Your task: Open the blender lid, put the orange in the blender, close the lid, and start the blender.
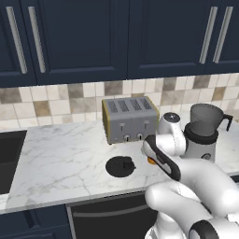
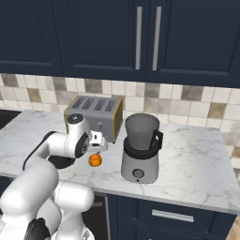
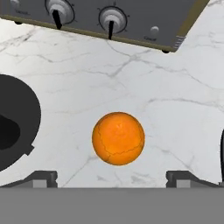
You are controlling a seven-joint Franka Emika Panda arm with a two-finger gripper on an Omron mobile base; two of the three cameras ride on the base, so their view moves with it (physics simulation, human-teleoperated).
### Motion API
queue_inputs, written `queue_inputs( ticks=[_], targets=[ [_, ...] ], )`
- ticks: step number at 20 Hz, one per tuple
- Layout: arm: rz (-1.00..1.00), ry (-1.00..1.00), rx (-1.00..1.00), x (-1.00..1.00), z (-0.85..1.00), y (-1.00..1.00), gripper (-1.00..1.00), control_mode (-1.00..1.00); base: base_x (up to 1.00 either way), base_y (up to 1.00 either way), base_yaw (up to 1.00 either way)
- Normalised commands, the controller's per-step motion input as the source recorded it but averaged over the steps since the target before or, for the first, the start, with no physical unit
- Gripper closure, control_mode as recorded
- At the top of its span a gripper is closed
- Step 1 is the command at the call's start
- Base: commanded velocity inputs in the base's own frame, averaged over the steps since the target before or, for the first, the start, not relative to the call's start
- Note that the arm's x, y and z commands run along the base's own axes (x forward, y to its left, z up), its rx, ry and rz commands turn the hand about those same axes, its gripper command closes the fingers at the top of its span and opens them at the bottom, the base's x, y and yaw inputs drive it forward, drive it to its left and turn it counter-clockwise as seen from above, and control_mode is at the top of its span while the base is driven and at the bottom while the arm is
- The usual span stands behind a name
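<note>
The two-finger gripper (image 3: 112,177) is wide open and holds nothing; its dark fingertips (image 3: 42,177) stand far apart at the two sides of the small bright orange ball (image 3: 118,138). The orange lies on the white marble counter (image 3: 175,87), between the fingertips, and it seems the tips do not touch it, though the view is not clear on this. Just to its left lies the flat round black blender lid (image 1: 120,166), off the jar. Behind the orange stands the boxy silver four-slot toaster (image 2: 95,113). To the right of the orange stands the silver-grey blender (image 2: 140,150), its translucent dark jar open at the top.
</note>
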Motion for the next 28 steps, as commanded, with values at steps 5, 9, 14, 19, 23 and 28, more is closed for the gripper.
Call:
queue_inputs(
  ticks=[5, 9, 14, 19, 23, 28],
  targets=[
    [-0.03, 0.04, 0.00, 0.22, -0.22, -0.09, -1.00, -1.00, 0.00, 0.00, 0.00],
    [0.00, 0.11, 0.00, 0.16, -0.42, -0.03, -1.00, -1.00, 0.00, 0.00, 0.00],
    [0.00, 0.12, 0.00, 0.07, -0.40, 0.00, -1.00, -1.00, 0.00, 0.00, 0.00],
    [0.00, 0.08, 0.00, 0.08, -0.29, 0.00, -1.00, -1.00, 0.00, 0.00, 0.00],
    [0.00, 0.05, 0.00, 0.14, -0.25, 0.00, -1.00, -1.00, 0.00, 0.00, 0.00],
    [0.00, 0.01, 0.00, 0.08, -0.18, 0.01, 1.00, -1.00, 0.00, 0.00, 0.00]
  ],
)
